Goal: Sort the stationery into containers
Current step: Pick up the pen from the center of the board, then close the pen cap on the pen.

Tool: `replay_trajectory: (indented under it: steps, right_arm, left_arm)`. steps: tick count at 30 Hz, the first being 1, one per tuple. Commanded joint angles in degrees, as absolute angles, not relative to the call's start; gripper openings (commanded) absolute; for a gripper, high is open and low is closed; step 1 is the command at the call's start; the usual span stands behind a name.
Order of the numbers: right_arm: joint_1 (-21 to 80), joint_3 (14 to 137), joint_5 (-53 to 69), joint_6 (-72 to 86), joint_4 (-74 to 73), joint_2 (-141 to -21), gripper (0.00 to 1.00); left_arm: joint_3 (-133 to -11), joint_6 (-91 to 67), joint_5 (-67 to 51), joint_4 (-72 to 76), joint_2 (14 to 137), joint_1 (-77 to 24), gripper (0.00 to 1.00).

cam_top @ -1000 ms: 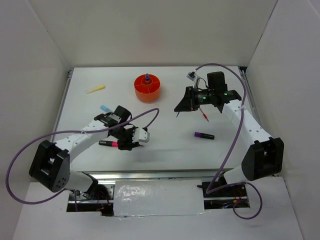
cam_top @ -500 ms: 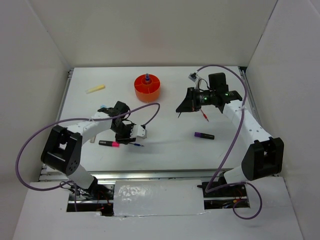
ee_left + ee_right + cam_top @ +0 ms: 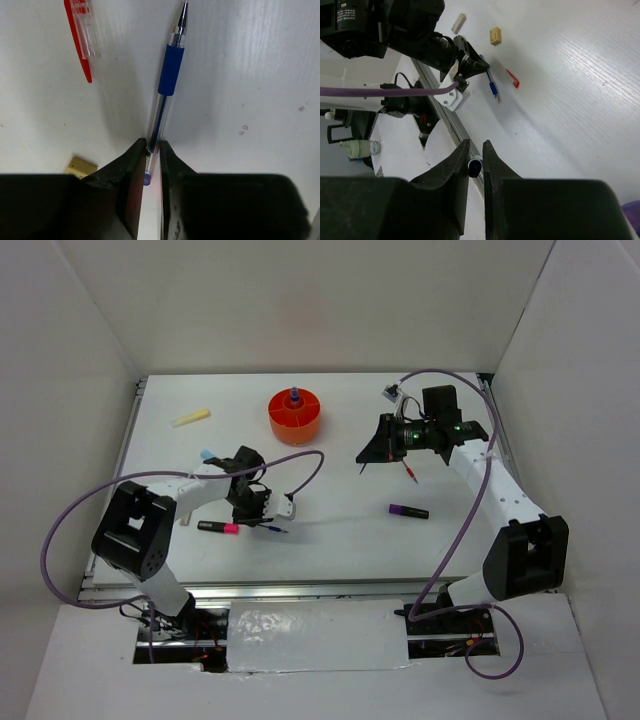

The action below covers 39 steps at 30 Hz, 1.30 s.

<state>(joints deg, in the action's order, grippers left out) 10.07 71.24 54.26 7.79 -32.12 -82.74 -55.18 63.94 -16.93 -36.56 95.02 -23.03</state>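
My left gripper [image 3: 153, 147] is low over the table with its fingers closed on the rear end of a blue pen [image 3: 166, 80], which lies flat; from above, the left gripper [image 3: 262, 522] is just right of a pink-black highlighter [image 3: 217, 527]. My right gripper [image 3: 475, 150] hangs above the table, shut on a thin pen [image 3: 475, 167] seen end-on with a dark blue end. The orange pot [image 3: 295, 416] stands at the back middle, a blue item upright in its central tube. A purple-black marker [image 3: 408, 511] and a red pen [image 3: 409, 472] lie near the right arm.
A red-clipped clear piece [image 3: 80, 30] and a tan eraser [image 3: 82, 166] lie left of the blue pen. A yellow stick [image 3: 191, 417] rests at the back left, and a blue-capped bottle [image 3: 208, 455] sits beside the left arm. White walls enclose three sides.
My left arm swung back and its gripper settled onto the blue pen, the jaws narrowing around it. The right gripper drifted slightly to the right, still holding its pen.
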Motion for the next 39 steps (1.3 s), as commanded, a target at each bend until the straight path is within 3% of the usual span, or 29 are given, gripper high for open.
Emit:
replay_trajectory:
  steps: [1, 4, 7, 8, 15, 19, 27, 32, 39]
  right_arm:
    - [9.6, 71.5, 55.2, 6.9, -32.6, -82.0, 0.00]
    - [9.4, 71.5, 55.1, 7.2, -32.3, -81.6, 0.00]
    - [9.1, 72.2, 54.8, 7.3, -32.6, -80.5, 0.00]
    - [9.1, 72.4, 54.8, 7.5, -32.3, -80.2, 0.00]
    - [8.3, 73.5, 57.8, 10.1, -26.2, -75.6, 0.00]
    - [8.7, 74.4, 63.4, 8.9, -23.4, -74.4, 0.00]
    - [9.3, 73.9, 72.4, 19.6, -7.0, -74.9, 0.00]
    - [10.3, 73.8, 76.8, 26.4, 1.9, -75.6, 0.00]
    - [13.5, 74.9, 75.1, 18.9, -6.8, -75.9, 0.00]
  left_arm:
    - [-54.4, 63.8, -16.3, -35.4, 97.9, -24.7, 0.26]
    - [-54.0, 62.7, -16.4, -35.1, 97.4, -27.2, 0.18]
    - [-55.7, 60.7, -17.7, -37.0, 96.5, -29.1, 0.01]
    - [-57.5, 60.1, -18.6, -37.9, 96.0, -29.3, 0.00]
    - [-73.9, 47.5, -34.4, -50.2, 85.7, -29.6, 0.00]
    - [-80.9, 27.3, -46.3, -50.9, 82.7, -30.1, 0.00]
    - [-67.6, -12.2, -58.0, -22.4, 73.7, -31.1, 0.00]
    - [-66.9, -19.7, -61.3, -16.1, 76.3, -28.7, 0.00]
    - [-67.4, -21.7, -62.3, -13.4, 77.7, -28.2, 0.00]
